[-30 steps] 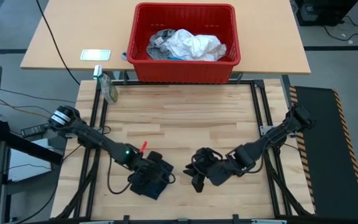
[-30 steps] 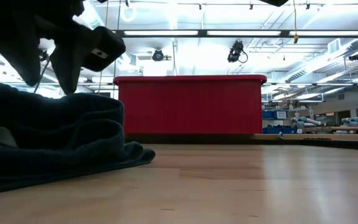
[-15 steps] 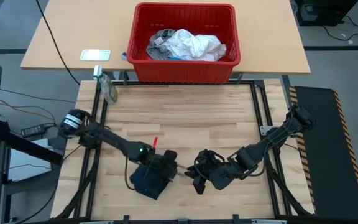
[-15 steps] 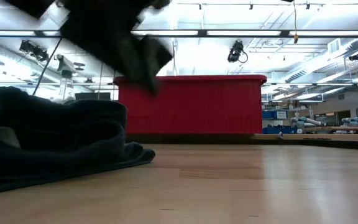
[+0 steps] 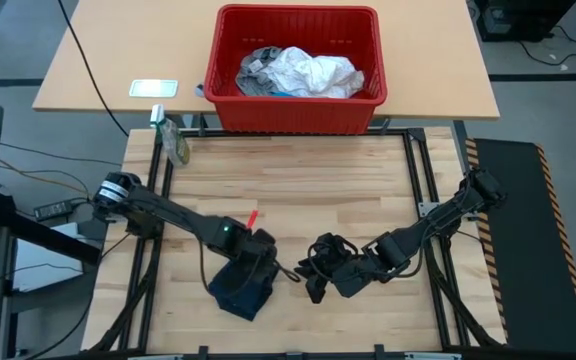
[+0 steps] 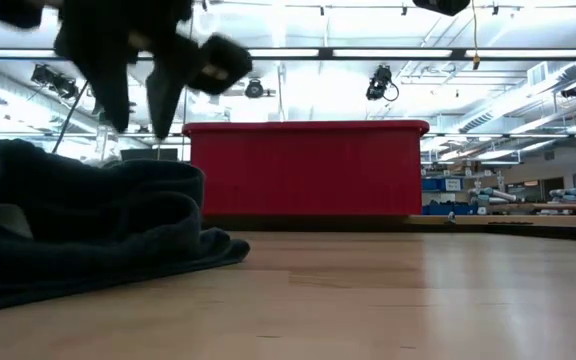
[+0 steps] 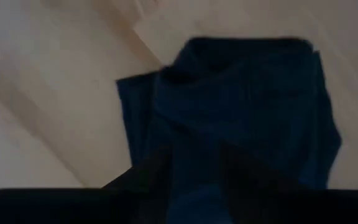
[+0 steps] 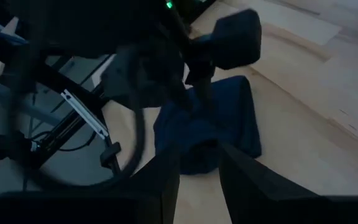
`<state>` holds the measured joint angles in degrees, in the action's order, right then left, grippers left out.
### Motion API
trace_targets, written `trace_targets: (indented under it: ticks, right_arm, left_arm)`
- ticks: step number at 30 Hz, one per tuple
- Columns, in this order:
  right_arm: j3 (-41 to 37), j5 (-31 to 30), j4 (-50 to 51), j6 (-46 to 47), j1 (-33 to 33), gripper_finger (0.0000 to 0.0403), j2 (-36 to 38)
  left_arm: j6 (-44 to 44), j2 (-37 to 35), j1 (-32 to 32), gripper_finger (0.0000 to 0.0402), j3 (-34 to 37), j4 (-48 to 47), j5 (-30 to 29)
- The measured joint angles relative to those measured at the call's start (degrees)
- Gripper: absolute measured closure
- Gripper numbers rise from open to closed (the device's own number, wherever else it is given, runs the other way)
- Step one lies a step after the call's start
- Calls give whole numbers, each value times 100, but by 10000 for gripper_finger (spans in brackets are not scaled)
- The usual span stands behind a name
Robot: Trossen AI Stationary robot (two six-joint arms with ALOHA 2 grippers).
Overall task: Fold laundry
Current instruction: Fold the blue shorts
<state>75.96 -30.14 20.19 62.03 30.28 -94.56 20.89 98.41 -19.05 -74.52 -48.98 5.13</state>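
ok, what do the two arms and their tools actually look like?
Both arms are dark, slim and jointed. The left arm has a silver-banded base joint, a green status light and a small red tab near its tool. The right tool is black and carries looped black cables.

Even, bright light falls from above on the wooden table, with soft, short shadows. At table height, ceiling strip lights glare white and wash out the room behind, and the arm up close is a motion-blurred silhouette. Both wrist views are dim and soft; the dark cloth there is out of focus.
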Motion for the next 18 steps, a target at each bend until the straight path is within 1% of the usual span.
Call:
trace_targets:
  ticks: [3,5,8,11,14,16,18]
  right_arm:
    - [0,-29,28,82,0,285,1]
    - [0,-29,47,82,0,285,0]
    - [0,-32,59,83,0,285,1]
    - [0,-33,59,82,-29,285,0]
    - [0,-30,58,34,-71,284,2]
    - [0,-29,58,-59,-116,284,0]
    - [0,-29,58,-138,-168,284,1]
  left_arm:
    - [24,4,58,285,463,435,8]
    - [-231,4,139,286,755,893,6]
    - [-934,4,332,287,1258,1354,10]
    - [-1958,4,562,287,1674,1409,10]
    - [-3196,-31,740,287,1941,970,33]
    - [-4105,-33,805,287,2013,240,82]
    - [-5016,-13,804,287,2038,-647,318]
